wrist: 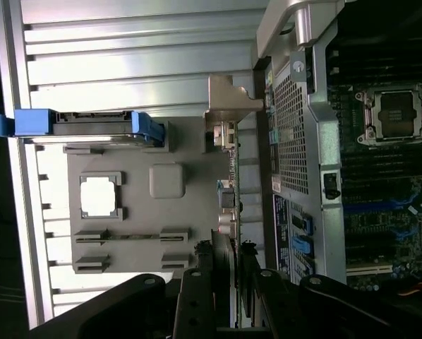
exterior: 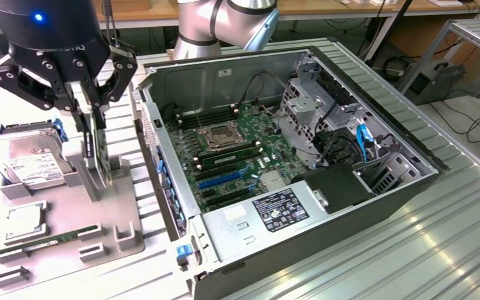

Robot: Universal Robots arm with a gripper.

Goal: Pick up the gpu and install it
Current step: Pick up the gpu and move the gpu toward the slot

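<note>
One claw clamps one upright gpu.

The arm is made of silver-grey tubes with a pale blue cap at one joint. Its wrist ends in a glossy black round housing with a small blue light and part of a white lettered mark. The black linked jaws are studded with silver pins and screws.
</note>
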